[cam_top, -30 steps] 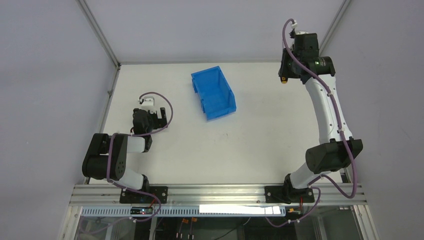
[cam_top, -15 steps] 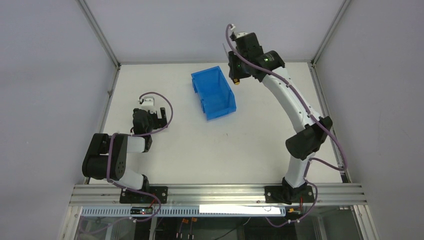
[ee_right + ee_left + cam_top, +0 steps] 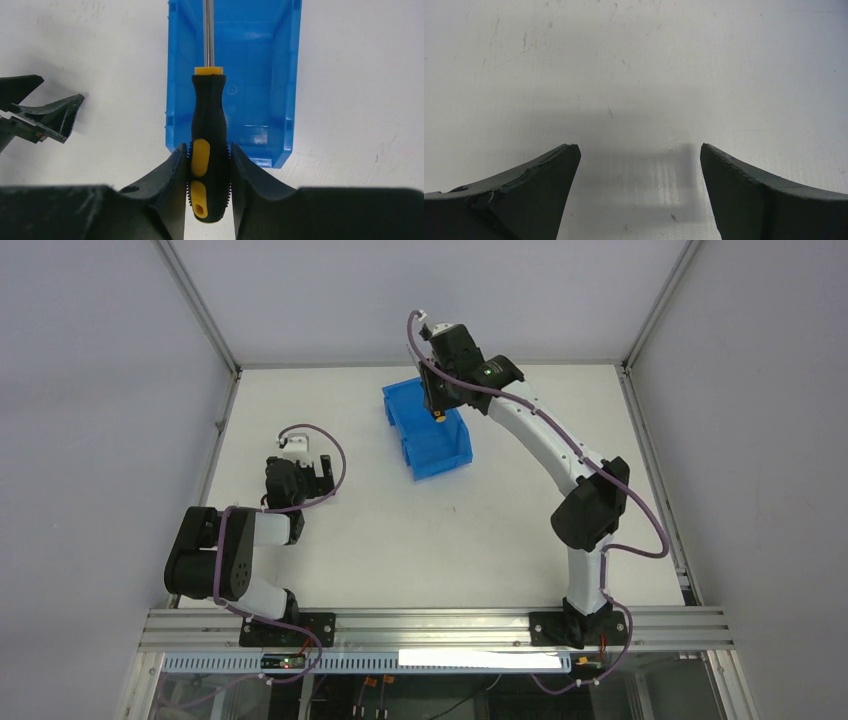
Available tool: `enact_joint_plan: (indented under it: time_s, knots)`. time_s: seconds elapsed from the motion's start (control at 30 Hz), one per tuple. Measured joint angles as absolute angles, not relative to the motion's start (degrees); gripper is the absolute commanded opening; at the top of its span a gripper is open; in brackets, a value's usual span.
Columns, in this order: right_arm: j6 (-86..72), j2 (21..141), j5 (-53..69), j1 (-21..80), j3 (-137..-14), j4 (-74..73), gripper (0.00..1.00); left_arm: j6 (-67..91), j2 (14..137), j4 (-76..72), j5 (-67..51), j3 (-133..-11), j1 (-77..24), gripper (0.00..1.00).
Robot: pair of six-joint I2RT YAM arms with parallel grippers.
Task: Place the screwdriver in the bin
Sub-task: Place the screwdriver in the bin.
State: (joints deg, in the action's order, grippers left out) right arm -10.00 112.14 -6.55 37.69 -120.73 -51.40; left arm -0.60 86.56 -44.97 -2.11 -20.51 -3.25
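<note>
The right pincer (image 3: 208, 152) clamps the screwdriver (image 3: 209, 107) by its handle, with the shaft pointing ahead of the fingertips, over the bin (image 3: 286, 75) below. The left pincer (image 3: 639, 155) gapes wide, holding nothing, above the worktop (image 3: 624, 60).

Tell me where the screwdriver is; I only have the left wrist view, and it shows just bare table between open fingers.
Observer: The right fingers are clamped on the handle of the screwdriver.
Operator: Is it near the bin?
Observer: Yes, the top view shows it held above the bin.
Operator: Is anything in the bin?
Observer: No, the part of its floor that shows in the right wrist view is bare.
</note>
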Motion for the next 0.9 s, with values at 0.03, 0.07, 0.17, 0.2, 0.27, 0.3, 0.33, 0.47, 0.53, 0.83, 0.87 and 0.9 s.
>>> enact_joint_plan:
  time_s: [0.03,0.07,0.17,0.2,0.27,0.3,0.33,0.47,0.53,0.83,0.87,0.9]
  knots:
    - [-10.0,112.1,-6.5,37.7,-118.8,-49.7,0.12,-0.6,86.6,-45.0,-2.1,-20.5,-3.2,1.00]
    - [-10.0,112.1,-6.5,37.7,-117.3,-48.6,0.12,-0.6,86.6,-45.0,-2.1,-20.5,-3.2,1.00]
    - [-9.5,112.3,-6.4,37.6,-111.7,-45.6,0.12,-0.6,86.6,-45.0,-2.1,-20.5,-3.2,1.00]
    - [-9.3,112.3,-6.3,37.6,-109.2,-44.4,0.12,-0.6,86.6,-45.0,-2.1,-20.5,-3.2,1.00]
    - [-8.8,112.7,-6.0,37.6,-106.1,-42.5,0.11,-0.6,86.6,-45.0,-2.1,-20.5,-3.2,1.00]
    - [-8.6,113.1,-5.9,37.6,-105.2,-41.8,0.11,-0.6,86.6,-45.0,-2.1,-20.5,-3.2,1.00]
    - [-8.4,113.6,-5.7,37.6,-104.3,-41.1,0.11,-0.6,86.6,-45.0,-2.1,-20.5,-3.2,1.00]
    - [-7.1,116.5,-5.1,37.6,-102.9,-38.3,0.11,-0.6,86.6,-45.0,-2.1,-20.5,-3.2,1.00]
    - [-6.7,117.9,-5.0,37.6,-102.3,-36.9,0.11,-0.6,86.6,-45.0,-2.1,-20.5,-3.2,1.00]
    - [-5.6,121.7,-4.8,37.6,-98.0,-30.2,0.12,-0.6,86.6,-45.0,-2.1,-20.5,-3.2,1.00]
    - [-5.6,121.8,-4.8,37.6,-97.8,-29.7,0.12,-0.6,86.6,-45.0,-2.1,-20.5,-3.2,1.00]
    - [-5.5,122.0,-4.8,37.6,-97.6,-29.2,0.12,-0.6,86.6,-45.0,-2.1,-20.5,-3.2,1.00]
